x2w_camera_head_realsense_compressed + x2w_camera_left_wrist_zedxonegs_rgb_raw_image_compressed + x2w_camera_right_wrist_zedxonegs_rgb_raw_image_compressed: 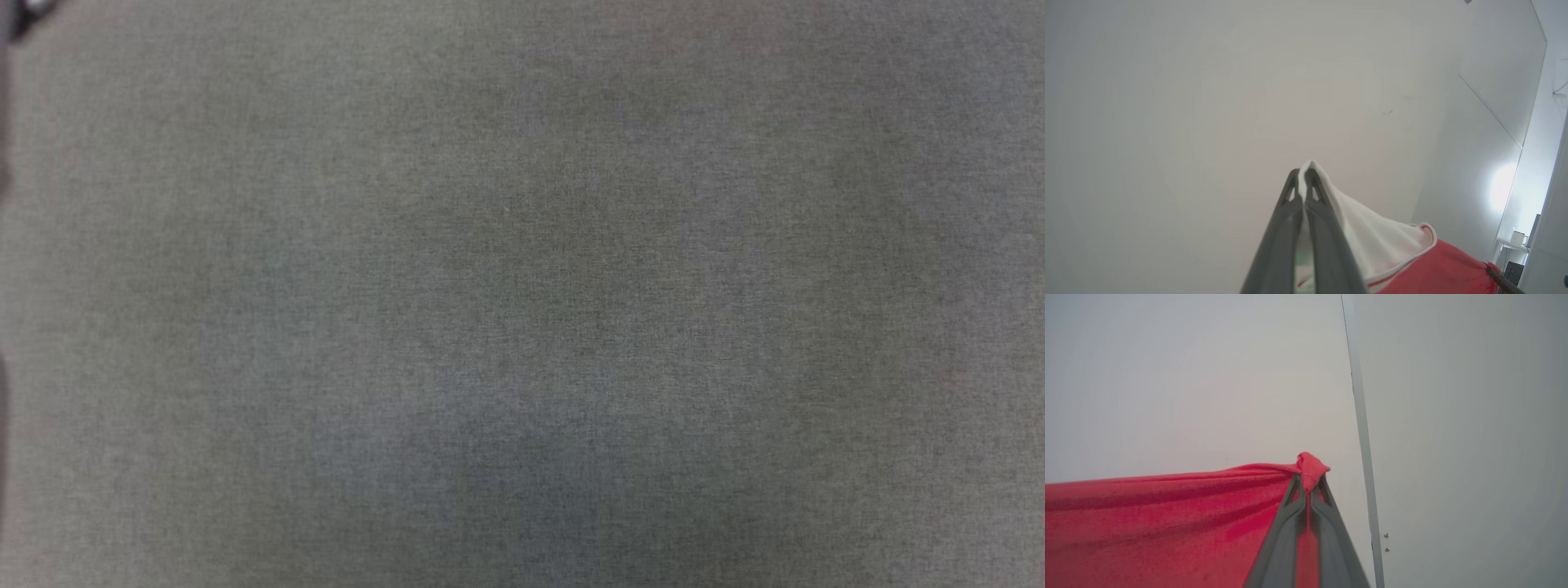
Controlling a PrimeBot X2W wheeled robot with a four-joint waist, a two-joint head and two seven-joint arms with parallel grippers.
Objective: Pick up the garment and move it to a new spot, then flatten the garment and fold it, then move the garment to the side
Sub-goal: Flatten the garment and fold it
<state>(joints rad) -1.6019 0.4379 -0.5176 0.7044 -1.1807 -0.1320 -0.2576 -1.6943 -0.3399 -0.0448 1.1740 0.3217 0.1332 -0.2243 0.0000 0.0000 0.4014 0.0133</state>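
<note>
Aloft, left pincer (1301,181) clamped on garment (1384,241) white edge, right pincer (1309,486) clamped on red corner.

I see a grey cloth surface (522,294). There is a white wall (1167,102) too. Far off, a cup (1519,237) sits on a small stand (1506,245).

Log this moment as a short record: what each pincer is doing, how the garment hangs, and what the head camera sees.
left pincer: shut on a white edge of the garment
right pincer: shut on bunched red fabric of the garment
garment: held by both pincers, red fabric pulled in folds toward the right one
head view: plain grey woven surface
</note>
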